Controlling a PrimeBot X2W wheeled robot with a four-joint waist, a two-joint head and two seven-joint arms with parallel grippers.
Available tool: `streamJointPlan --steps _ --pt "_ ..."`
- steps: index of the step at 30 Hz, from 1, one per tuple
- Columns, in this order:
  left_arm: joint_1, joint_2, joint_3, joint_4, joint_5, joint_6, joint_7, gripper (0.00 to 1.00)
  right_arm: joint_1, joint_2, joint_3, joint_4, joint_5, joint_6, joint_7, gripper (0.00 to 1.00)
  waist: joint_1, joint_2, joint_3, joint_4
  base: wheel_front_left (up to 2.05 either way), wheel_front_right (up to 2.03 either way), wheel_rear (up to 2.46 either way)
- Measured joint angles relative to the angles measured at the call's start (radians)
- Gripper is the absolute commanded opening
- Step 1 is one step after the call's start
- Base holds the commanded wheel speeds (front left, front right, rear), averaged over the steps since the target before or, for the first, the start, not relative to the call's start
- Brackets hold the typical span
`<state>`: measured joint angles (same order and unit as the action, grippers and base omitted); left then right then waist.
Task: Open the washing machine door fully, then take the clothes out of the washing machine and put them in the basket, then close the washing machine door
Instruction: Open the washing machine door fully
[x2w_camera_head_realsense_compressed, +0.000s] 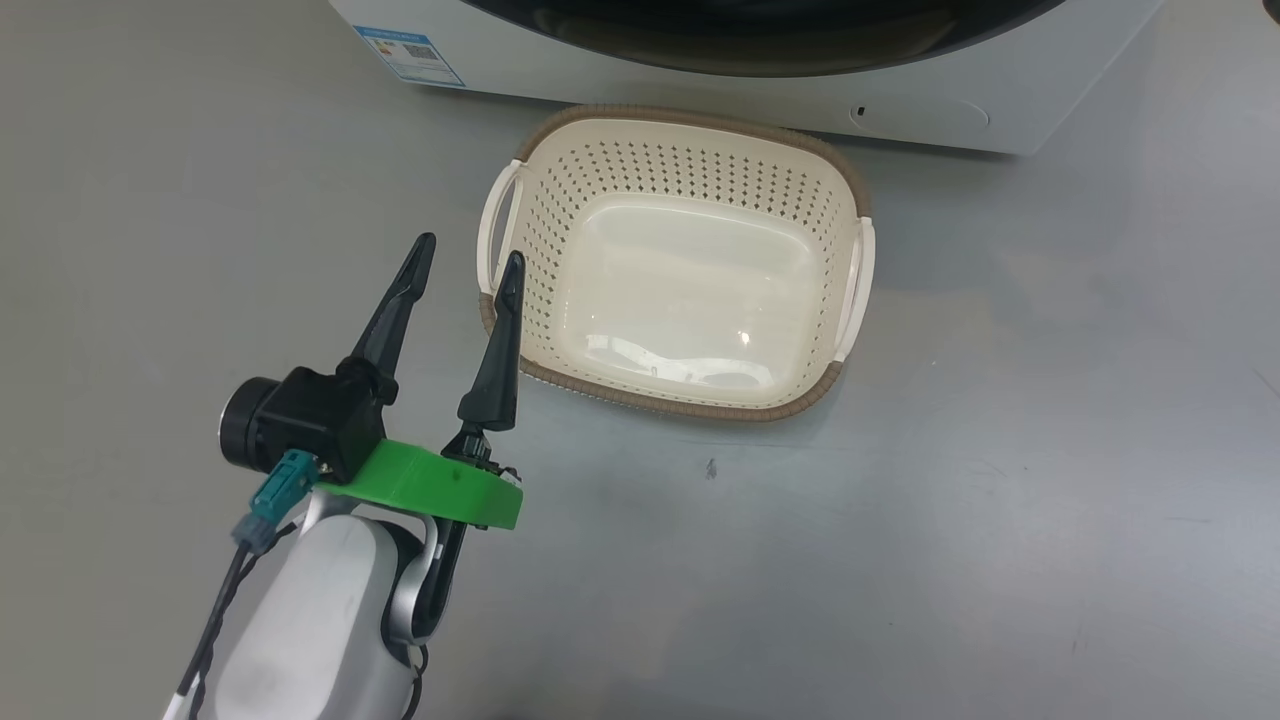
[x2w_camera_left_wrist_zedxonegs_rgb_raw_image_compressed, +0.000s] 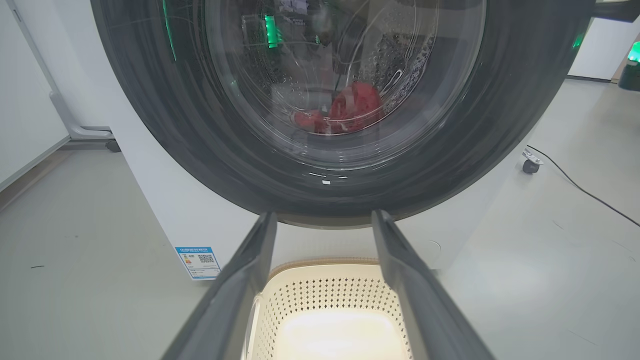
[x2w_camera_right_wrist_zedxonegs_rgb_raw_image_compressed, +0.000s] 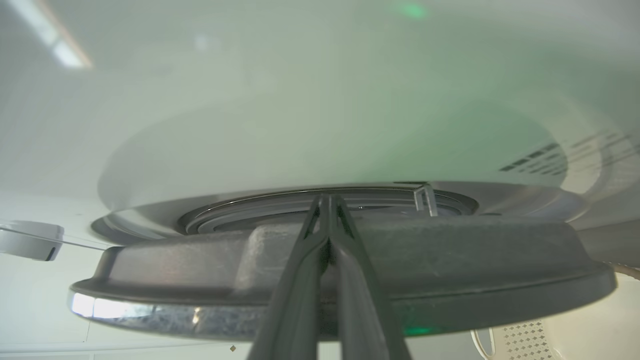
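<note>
The basket (x2w_camera_head_realsense_compressed: 680, 165) before the washing machine (x2w_camera_head_realsense_compressed: 900, 100) lay empty, red clothes (x2w_camera_left_wrist_zedxonegs_rgb_raw_image_compressed: 350, 107) inside behind its door (x2w_camera_left_wrist_zedxonegs_rgb_raw_image_compressed: 200, 150); left fingers (x2w_camera_head_realsense_compressed: 395, 315) released, right fingers (x2w_camera_right_wrist_zedxonegs_rgb_raw_image_compressed: 300, 280) clenched empty.

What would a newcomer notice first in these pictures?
The large glossy black washing machine door looms in the left wrist view, red clothes lying behind its glass. In the head view the cream basket stands empty on the grey floor before the white washing machine, with the open left gripper at its left side.
</note>
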<state>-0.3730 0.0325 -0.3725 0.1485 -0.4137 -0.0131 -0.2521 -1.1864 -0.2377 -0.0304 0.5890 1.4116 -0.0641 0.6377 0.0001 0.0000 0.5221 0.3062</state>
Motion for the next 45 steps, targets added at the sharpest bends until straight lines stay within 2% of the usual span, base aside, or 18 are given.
streamJointPlan --steps 15,22,28,30,45 --pt "-0.016 0.000 -0.002 -0.002 0.000 0.009 0.000 1.00 -0.026 -0.013 0.005 0.038 0.028 0.002 0.084 0.00 0.0000 0.0000 0.011 -0.004 0.00 0.00 0.00" --pt "-0.017 0.000 -0.001 -0.001 0.000 0.017 0.000 1.00 -0.027 -0.015 0.007 0.050 0.059 0.014 0.141 0.00 0.0000 0.0000 0.011 -0.012 0.00 0.00 0.00" --pt "-0.018 0.000 -0.001 0.000 0.000 0.018 0.000 1.00 -0.019 -0.009 0.015 0.058 0.075 0.029 0.184 0.00 -0.0001 0.0000 0.007 -0.024 0.00 0.00 0.00" --pt "-0.018 -0.001 0.003 0.003 0.001 0.022 0.000 1.00 -0.012 -0.004 0.016 0.064 0.081 0.046 0.194 0.00 0.0000 0.0000 0.003 -0.028 0.00 0.00 0.00" --pt "-0.016 -0.001 0.006 0.033 0.014 0.025 0.000 1.00 0.066 0.038 0.043 0.080 0.109 0.101 0.261 0.00 -0.0001 0.0000 -0.046 -0.068 0.00 0.00 0.00"
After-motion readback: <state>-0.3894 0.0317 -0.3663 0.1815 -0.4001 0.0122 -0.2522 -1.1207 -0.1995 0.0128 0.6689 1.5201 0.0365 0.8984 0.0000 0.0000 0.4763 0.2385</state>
